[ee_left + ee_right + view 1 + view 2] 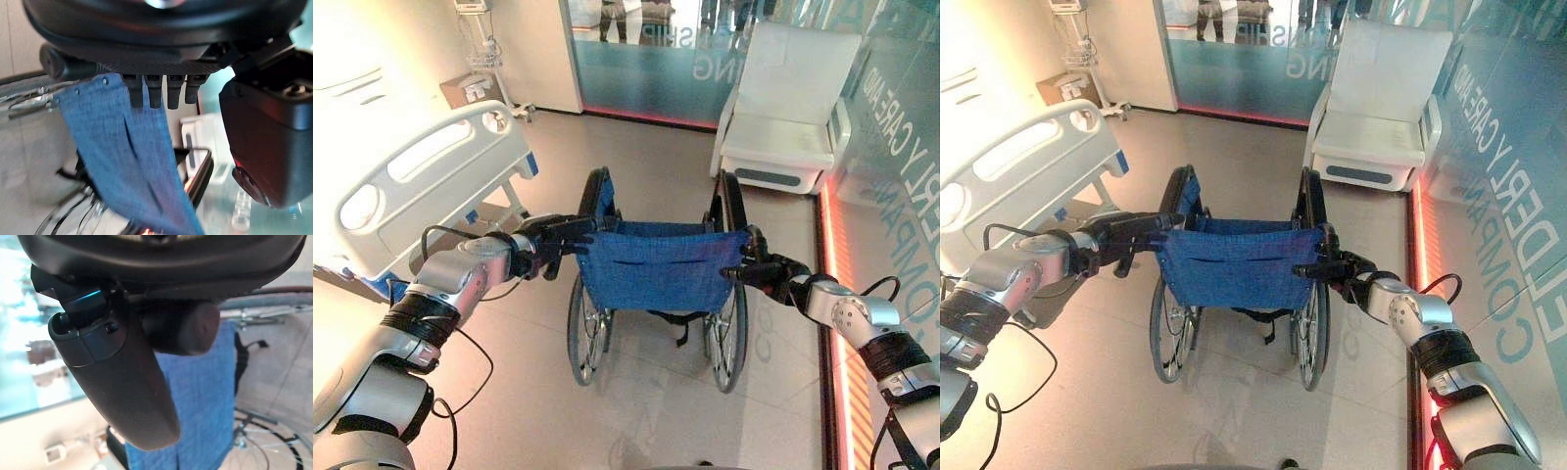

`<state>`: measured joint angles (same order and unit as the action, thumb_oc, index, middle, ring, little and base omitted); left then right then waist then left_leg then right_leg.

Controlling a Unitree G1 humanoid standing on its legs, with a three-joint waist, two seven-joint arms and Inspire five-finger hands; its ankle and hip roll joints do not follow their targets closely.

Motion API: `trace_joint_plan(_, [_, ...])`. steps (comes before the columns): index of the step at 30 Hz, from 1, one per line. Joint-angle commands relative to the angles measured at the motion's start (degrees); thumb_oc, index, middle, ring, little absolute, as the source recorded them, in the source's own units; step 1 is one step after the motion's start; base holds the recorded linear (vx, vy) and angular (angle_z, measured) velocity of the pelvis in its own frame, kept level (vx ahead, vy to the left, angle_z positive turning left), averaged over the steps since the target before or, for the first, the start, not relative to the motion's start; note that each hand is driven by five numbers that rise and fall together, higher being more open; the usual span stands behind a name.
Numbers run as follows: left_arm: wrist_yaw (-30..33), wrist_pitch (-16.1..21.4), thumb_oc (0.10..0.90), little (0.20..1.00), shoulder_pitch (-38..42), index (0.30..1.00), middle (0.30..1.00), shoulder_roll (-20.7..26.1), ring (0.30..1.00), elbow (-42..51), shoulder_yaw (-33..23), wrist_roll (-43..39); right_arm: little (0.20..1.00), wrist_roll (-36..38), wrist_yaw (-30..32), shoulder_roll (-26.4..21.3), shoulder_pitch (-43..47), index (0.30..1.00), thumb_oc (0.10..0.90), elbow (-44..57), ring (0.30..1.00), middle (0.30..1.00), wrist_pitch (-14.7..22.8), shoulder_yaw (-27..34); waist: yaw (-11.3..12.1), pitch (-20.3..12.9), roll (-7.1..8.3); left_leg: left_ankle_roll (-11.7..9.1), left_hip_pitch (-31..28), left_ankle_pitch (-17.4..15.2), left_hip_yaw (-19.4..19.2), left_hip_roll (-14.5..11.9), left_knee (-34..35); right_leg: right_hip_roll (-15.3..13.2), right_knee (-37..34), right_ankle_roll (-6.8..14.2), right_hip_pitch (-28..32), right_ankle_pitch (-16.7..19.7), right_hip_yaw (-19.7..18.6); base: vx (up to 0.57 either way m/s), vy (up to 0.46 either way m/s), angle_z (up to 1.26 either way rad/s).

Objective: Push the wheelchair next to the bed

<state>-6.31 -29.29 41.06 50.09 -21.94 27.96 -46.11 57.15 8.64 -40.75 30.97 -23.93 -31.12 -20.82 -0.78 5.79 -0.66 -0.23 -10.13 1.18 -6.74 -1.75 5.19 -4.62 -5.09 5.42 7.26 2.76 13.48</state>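
The wheelchair [661, 264] stands in the middle of the floor with its blue cloth back towards me and its big wheels [582, 328] on either side. My left hand [553, 240] is open at the left push handle [63, 68], its fingers [146, 93] not closed round the bar. On the other side, my right hand [769, 272] is open at the right push handle [195, 328], the thumb [122, 382] lying alongside it. The bed [421, 186], with a white rail and footboard, is at the left, a short way from the wheelchair's left wheel.
A white armchair [788, 108] stands at the back right against a glass wall [891, 147]. A red light strip [832, 323] runs along the floor at the right. A cardboard box and a stand [475, 88] are behind the bed.
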Motion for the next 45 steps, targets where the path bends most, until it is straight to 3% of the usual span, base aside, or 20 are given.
trace_joint_plan(1, [12.2,8.8,0.8,0.9,6.8,0.9,0.9,2.8,0.9,-6.8,-5.8,-0.5,0.9,3.3,-0.7,1.2,9.7,0.9,0.8,1.9,0.9,0.9,6.3,-1.0,2.6,-3.6,0.62,-1.2,1.4,-1.4,-2.3,3.1,-0.2,0.5,0.1,0.8,1.6,-1.2,2.1,0.0,0.0,0.0])
trace_joint_plan(3, [15.2,10.0,0.8,0.9,5.5,0.9,0.9,1.4,0.9,-7.0,-8.1,-1.9,0.9,2.6,-0.6,1.8,9.0,0.9,0.8,1.8,0.9,0.9,6.5,-0.3,2.5,-3.4,0.75,-1.2,1.4,-1.5,-2.1,3.2,-0.2,0.5,0.1,0.6,1.7,-1.3,2.1,0.01,-0.011,0.05])
trace_joint_plan(8, [13.7,9.5,0.8,0.9,2.8,0.9,0.9,-1.0,0.9,-5.5,-9.7,1.1,0.9,1.5,0.5,3.1,8.0,0.9,0.8,2.6,0.9,0.9,7.1,0.6,2.6,-3.1,0.91,-1.0,1.3,-1.5,-1.6,3.3,-0.2,0.6,0.1,0.4,1.9,-1.4,2.0,-0.01,-0.013,0.07])
trace_joint_plan(17, [13.7,8.6,0.8,0.9,2.1,0.9,0.9,-1.8,0.9,-3.9,-8.8,5.4,0.9,1.7,1.4,4.0,8.0,0.9,0.8,2.6,0.9,0.9,7.5,0.5,2.7,-2.9,0.93,-1.0,1.1,-1.5,-1.5,3.2,-0.2,0.7,0.1,0.4,2.2,-1.5,2.1,0.0,0.0,0.0])
trace_joint_plan(20, [16.5,13.1,0.8,0.9,2.5,0.9,0.9,-1.0,0.9,-2.8,-8.5,7.4,0.9,2.1,1.6,3.6,8.0,0.9,0.8,2.7,0.9,0.9,7.5,0.5,2.7,-2.8,1.01,-1.1,1.0,-1.5,-1.5,3.3,-0.2,0.7,0.1,0.4,2.3,-1.5,2.1,0.0,0.0,0.0])
trace_joint_plan(21, [18.8,17.6,0.8,0.9,2.5,0.9,0.9,-0.7,0.9,-1.9,-8.8,7.0,0.9,2.2,1.5,3.5,7.7,0.9,0.8,2.9,0.9,0.9,7.6,0.7,2.8,-2.8,1.07,-1.2,1.0,-1.6,-1.5,3.2,-0.2,0.6,0.1,0.3,2.3,-1.5,2.2,0.0,0.0,0.0])
trace_joint_plan(23, [21.6,22.1,0.8,0.9,2.1,0.9,0.9,-0.7,0.9,0.5,-10.2,3.7,0.9,2.0,1.4,3.3,7.0,0.9,0.8,3.2,0.9,0.9,7.6,1.3,2.8,-2.8,1.18,-1.3,1.0,-1.6,-1.5,3.2,-0.2,0.6,0.1,0.3,2.3,-1.6,2.2,0.0,0.0,0.0])
trace_joint_plan(27, [26.8,25.9,0.8,0.9,-0.5,0.9,0.9,-2.2,0.9,6.4,-14.8,-0.1,0.9,0.5,1.2,4.0,4.9,0.9,0.8,3.8,0.9,0.9,7.7,3.2,3.1,-2.8,1.35,-1.5,0.8,-1.8,-1.1,3.1,-0.2,0.6,0.1,0.2,2.7,-1.8,2.5,0.0,0.0,0.0])
trace_joint_plan(34, [27.0,19.6,0.8,0.9,-1.4,0.9,0.9,-3.7,0.9,7.9,-16.0,4.7,0.9,0.1,2.4,4.7,6.0,0.9,0.8,3.2,0.9,0.9,6.6,3.5,3.4,-2.9,1.32,-1.6,0.6,-1.9,-0.6,3.0,-0.2,0.6,0.1,-0.1,3.0,-2.1,2.9,0.0,-0.006,0.04])
trace_joint_plan(39, [19.6,12.8,0.8,0.9,-0.8,0.9,0.9,-1.6,0.9,4.3,-14.0,11.1,0.9,0.7,1.7,3.8,7.1,0.9,0.8,2.4,0.9,0.9,6.3,2.9,3.4,-3.0,1.04,-1.7,0.8,-1.8,-0.7,3.0,-0.2,0.7,0.1,0.0,2.9,-2.2,3.0,0.0,0.0,0.0])
trace_joint_plan(45, [12.7,7.3,0.8,0.9,-0.1,0.9,0.9,0.7,0.9,0.9,-10.4,17.0,0.9,0.9,1.0,2.9,7.0,0.9,0.8,2.2,0.9,0.9,6.2,2.6,3.2,-3.0,0.75,-1.7,0.8,-1.7,-0.8,3.0,-0.2,0.8,0.1,0.2,2.8,-2.0,2.8,0.0,0.0,0.0])
